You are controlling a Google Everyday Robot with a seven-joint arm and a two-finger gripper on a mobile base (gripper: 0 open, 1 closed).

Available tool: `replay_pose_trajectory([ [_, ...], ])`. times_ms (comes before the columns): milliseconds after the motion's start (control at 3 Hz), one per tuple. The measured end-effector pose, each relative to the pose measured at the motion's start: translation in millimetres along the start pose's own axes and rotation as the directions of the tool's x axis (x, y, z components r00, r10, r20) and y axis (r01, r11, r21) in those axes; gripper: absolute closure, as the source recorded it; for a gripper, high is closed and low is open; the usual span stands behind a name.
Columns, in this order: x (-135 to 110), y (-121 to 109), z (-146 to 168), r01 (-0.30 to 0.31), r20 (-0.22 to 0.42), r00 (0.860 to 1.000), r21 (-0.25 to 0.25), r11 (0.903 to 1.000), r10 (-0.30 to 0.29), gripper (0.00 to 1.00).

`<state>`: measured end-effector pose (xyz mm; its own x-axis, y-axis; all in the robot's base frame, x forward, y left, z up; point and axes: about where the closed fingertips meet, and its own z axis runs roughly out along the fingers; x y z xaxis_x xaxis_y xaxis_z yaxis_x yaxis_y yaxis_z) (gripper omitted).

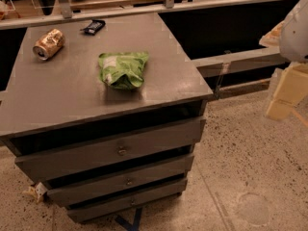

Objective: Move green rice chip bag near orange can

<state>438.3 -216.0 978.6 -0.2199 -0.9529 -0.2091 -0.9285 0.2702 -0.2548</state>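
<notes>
The green rice chip bag (123,70), glossy and crumpled with white patches, lies flat near the middle of the table (57,95). The dented orange can (48,44) lies on its side near the far left corner, silver end frontward, well apart from the bag. The pincer (284,93) hangs beyond the table's right side.

We note the bag (122,69) mid-top on the cabinet (62,102), the can (48,44) back left, the bar (93,26) behind them, and the gripper (283,102) off the right side.
</notes>
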Motion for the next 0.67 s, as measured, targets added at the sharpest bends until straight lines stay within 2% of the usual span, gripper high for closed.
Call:
replay_pose_trajectory([
  [333, 0.0, 0.0, 0.0, 0.000, 0.000, 1.000, 0.000, 1.0000, 0.000, 0.00],
  [667, -6.7, -7.6, 1.0, -0.056, 0.078, 0.996, 0.020, 0.9983, 0.054, 0.00],
])
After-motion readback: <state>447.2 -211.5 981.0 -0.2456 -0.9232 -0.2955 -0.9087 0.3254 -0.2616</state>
